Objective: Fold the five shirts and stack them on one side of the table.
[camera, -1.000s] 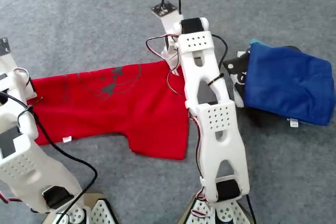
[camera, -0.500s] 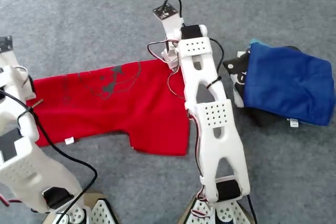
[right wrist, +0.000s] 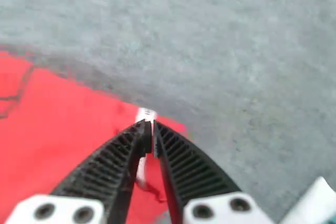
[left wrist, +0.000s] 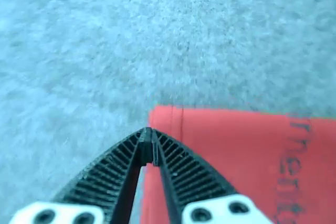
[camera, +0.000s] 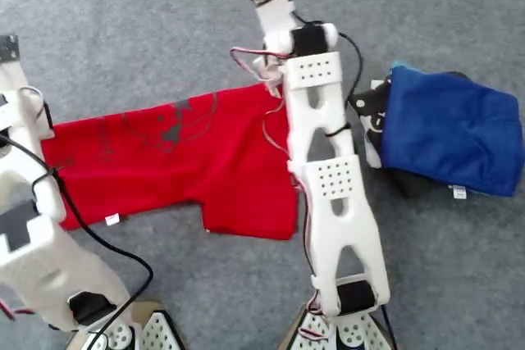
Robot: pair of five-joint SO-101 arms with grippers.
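A red shirt (camera: pixel 164 161) with a dark print lies partly folded across the grey table (camera: pixel 148 30). My left gripper (left wrist: pixel 147 139) is shut on the shirt's left corner (left wrist: pixel 168 121), seen in the high view at the left edge (camera: pixel 39 143). My right gripper (right wrist: pixel 147 128) is shut on the shirt's far right corner, where a white label (right wrist: pixel 146 114) shows, below the arm's wrist in the high view (camera: pixel 271 89). Both pinched corners are held just above the table.
A folded blue shirt (camera: pixel 451 133) lies on top of a stack at the right side, with a black-and-white garment (camera: pixel 369 112) showing under it. The right arm's white links (camera: pixel 328 178) stretch over the shirt's right edge. Bare grey table lies beyond the shirt.
Both arms have moved away from their bases, dragging the red shirt a little farther across the table. Both grippers have stayed shut on their corners.
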